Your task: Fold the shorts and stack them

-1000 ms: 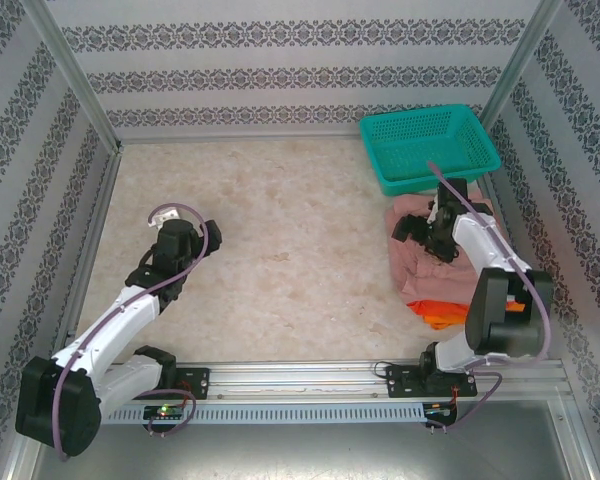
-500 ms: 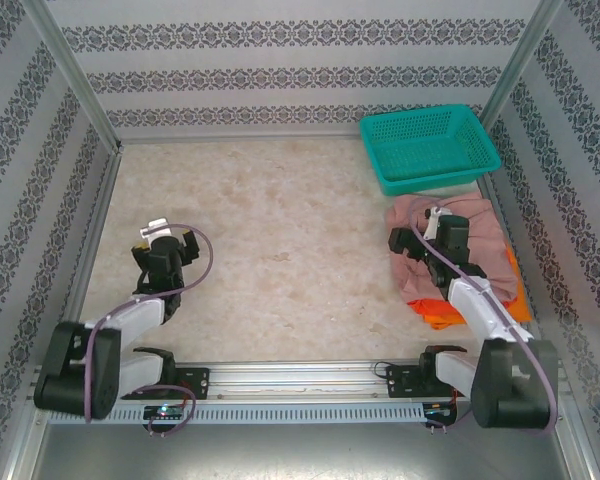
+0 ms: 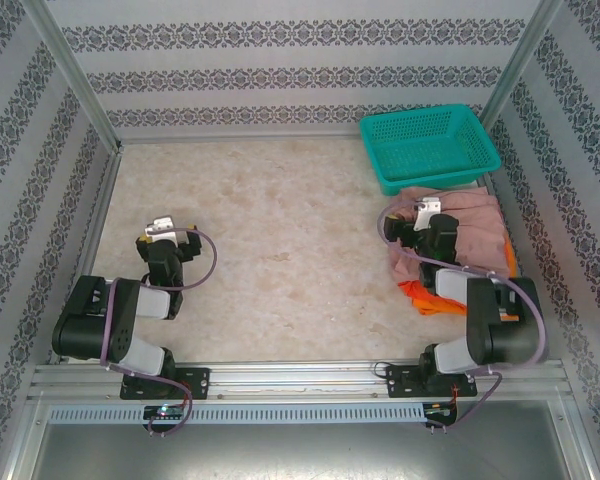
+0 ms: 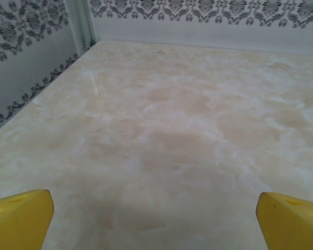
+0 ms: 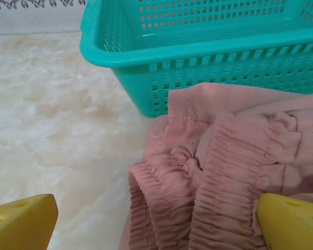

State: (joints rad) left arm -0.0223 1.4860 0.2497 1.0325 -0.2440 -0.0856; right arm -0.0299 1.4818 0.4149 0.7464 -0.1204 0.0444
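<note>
Both arms have changed their pose since the earlier frame: the left arm (image 3: 130,305) has folded down close to its base, and the right arm (image 3: 480,300) has turned its gripper above the pile. The left fingers (image 4: 21,219) are spread wide over bare desk (image 3: 280,230) near the left edge, with nothing between them. We judge that arm is simply parked out of the way. The right fingers (image 5: 21,221) are spread just as wide and grip nothing. They look low across the pink shorts (image 5: 224,172), whose gathered waistband faces them and bunches in soft ridges. The shorts lie along the right edge of the desk, just in front of the basket (image 3: 430,150) in the far right corner, the pink cloth right up to the basket's near wall. The pink pair (image 3: 475,225) lies on top, and orange shorts (image 3: 430,298) poke out from under its near side. We cannot tell whether that orange cloth is one pair or two. The pile looks stacked, so we take the spread fingers to mean the cloth has been let go to rest. The rumpled waistband suggests the fold is loose rather than crisp.
</note>
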